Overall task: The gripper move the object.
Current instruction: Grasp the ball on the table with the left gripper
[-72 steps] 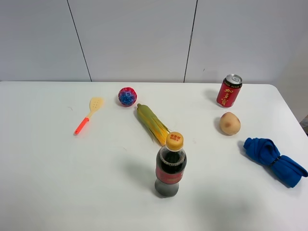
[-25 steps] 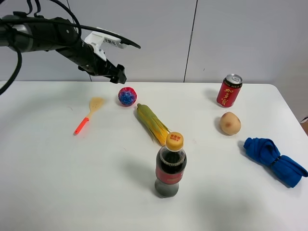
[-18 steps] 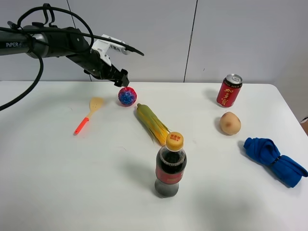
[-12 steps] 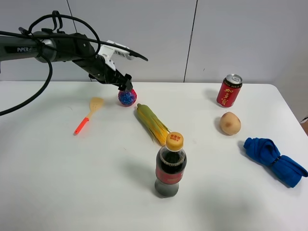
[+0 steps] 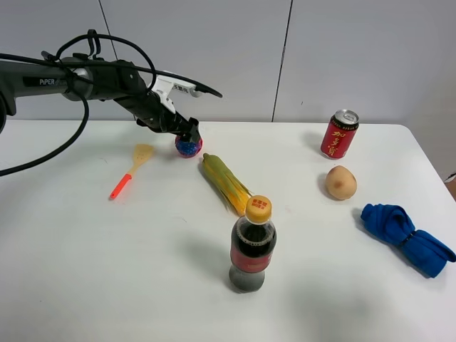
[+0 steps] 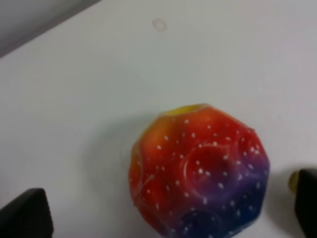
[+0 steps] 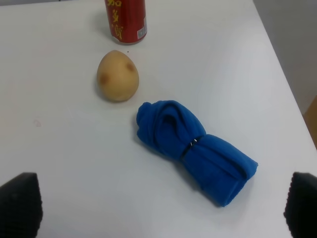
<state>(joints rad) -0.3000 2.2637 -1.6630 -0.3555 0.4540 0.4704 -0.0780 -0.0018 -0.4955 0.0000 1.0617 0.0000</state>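
The object, a small ball (image 5: 188, 147) mottled red-pink and sparkly blue, rests on the white table (image 5: 107, 271) at the back left. My left gripper (image 5: 188, 132), on a black PIPER arm with a white piece, is right over it. In the left wrist view the ball (image 6: 198, 171) fills the middle, and the left gripper (image 6: 166, 210) is open with one black fingertip on each side of the ball, apart from it. My right gripper (image 7: 161, 206) is open and empty above the table's right part; it does not show in the exterior view.
A corn cob (image 5: 226, 184) lies just right of the ball. An orange-handled spatula (image 5: 130, 171) lies to its left. A cola bottle (image 5: 252, 246) stands at front middle. A red can (image 5: 339, 134), a tan potato (image 5: 340, 182) and a blue cloth (image 5: 406, 237) are at the right.
The left arm came in from the left, moved right and down, and its open jaws now stand around the ball. The ball and the other things have not moved.
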